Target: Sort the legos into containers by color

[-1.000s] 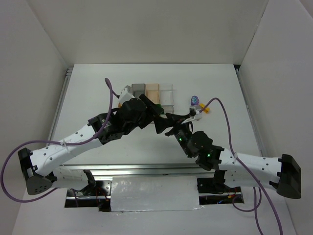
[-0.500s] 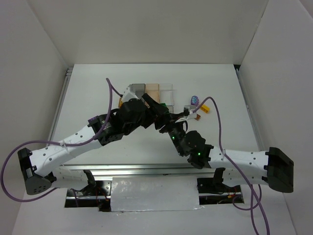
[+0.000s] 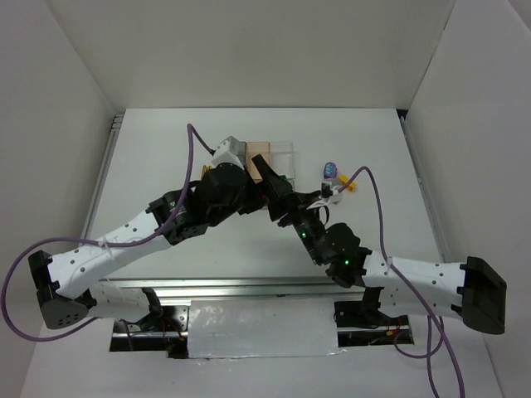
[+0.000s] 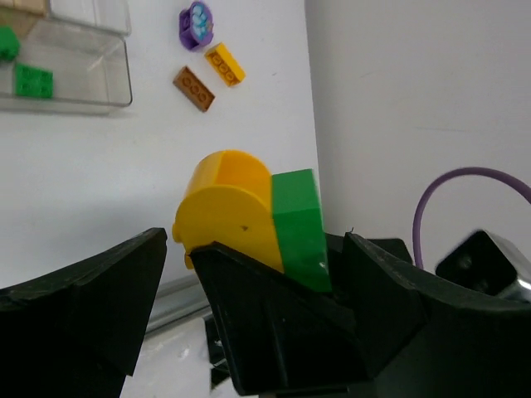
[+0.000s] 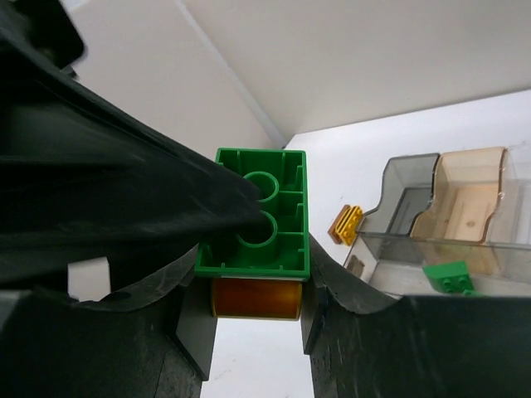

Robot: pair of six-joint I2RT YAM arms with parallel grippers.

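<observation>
Lego brick (image 5: 259,217), green, tubed underside, on rounded yellow piece (image 4: 226,207)

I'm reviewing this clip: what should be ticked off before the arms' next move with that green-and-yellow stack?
1. Right gripper holds the stack: ok. It clamps the yellow piece under the green brick.
2. Left gripper closed on the stack: not ok. It is open, with a gap showing beside the yellow piece.
3. Colours separated: not ok. Green and yellow are joined.
4. Long compartment takes green: ok. Green bricks lie in it.
5. Loose legos sorted: not ok. A yellow brick, brown brick and purple piece lie outside any compartment.
</observation>
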